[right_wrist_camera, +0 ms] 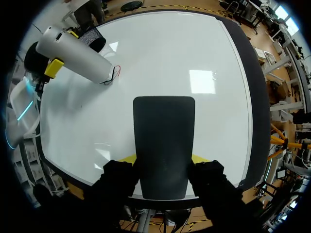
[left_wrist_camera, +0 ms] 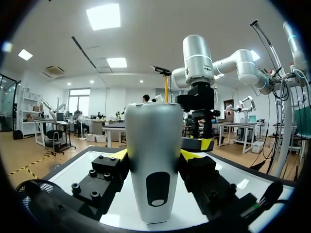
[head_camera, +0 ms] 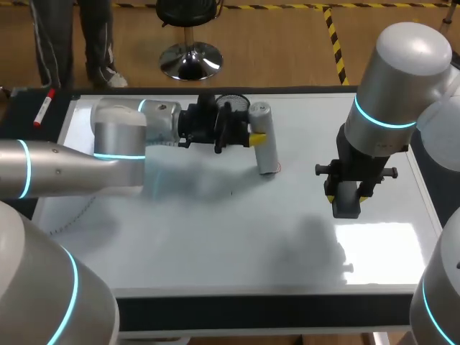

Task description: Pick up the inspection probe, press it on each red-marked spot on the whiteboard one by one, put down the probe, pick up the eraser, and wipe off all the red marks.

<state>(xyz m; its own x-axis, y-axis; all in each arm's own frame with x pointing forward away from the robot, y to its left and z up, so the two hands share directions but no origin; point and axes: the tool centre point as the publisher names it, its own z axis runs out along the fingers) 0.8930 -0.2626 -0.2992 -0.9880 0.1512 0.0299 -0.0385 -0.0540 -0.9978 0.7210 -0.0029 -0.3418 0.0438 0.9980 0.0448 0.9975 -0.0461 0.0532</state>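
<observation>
Probe is sitting clamped in L hand, tip pressing at red mark; keep it steady, light force. R hand is gripping eraser.

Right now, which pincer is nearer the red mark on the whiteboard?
Left. The left pincer holds the probe, whose tip meets the red mark; the right pincer, holding the eraser, sits farther off.

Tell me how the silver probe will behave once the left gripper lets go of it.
The probe looks rigid: smooth hard shell, no bend under the left gripper. Round and tapered, it would probably roll in an arc on the glossy whiteboard. Resting on its end at a tilt, it likely topples.
</observation>
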